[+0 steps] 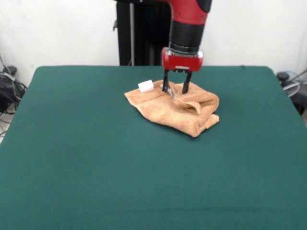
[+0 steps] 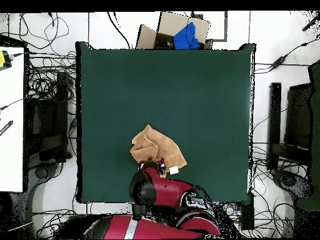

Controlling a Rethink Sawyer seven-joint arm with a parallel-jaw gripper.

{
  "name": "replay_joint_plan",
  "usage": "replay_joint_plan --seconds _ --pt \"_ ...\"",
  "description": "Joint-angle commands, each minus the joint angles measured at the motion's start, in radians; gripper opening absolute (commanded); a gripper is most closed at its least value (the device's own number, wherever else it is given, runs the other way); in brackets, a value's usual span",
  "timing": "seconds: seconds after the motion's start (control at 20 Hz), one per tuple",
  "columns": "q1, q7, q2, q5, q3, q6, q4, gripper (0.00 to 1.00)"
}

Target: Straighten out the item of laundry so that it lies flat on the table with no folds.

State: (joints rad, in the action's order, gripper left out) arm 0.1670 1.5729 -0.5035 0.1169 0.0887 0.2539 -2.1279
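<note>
The peach-orange towel (image 1: 180, 108) lies crumpled, with folds and a doubled-over right end, on the far middle of the dark green table (image 1: 96, 158). A small white block rests at its far left corner. My gripper (image 1: 175, 90) hangs straight down from the red arm. Its two black fingers are spread apart and reach down to the towel's far edge, with a small ridge of cloth between them. In the overhead view the towel (image 2: 155, 149) lies near the robot's side of the table (image 2: 187, 87), with the block (image 2: 174, 169) beside the arm. The arm mostly hides the gripper (image 2: 157, 165).
The black pedestal (image 1: 139, 28) stands behind the table's far edge. A cardboard box with blue cloth (image 2: 178, 31) sits beyond the table's opposite edge. Cables and dark equipment (image 2: 47, 119) lie on the floor along both sides. Green tabletop surrounds the towel widely.
</note>
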Motion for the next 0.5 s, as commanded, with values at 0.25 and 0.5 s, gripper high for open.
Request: replay_joint_plan --seconds 0.25,0.5 --pt "-0.002 0.245 -0.084 -0.087 -0.138 -0.085 0.028 1.00" --pt "0.001 0.254 -0.102 -0.106 -0.145 -0.071 0.024 1.00"
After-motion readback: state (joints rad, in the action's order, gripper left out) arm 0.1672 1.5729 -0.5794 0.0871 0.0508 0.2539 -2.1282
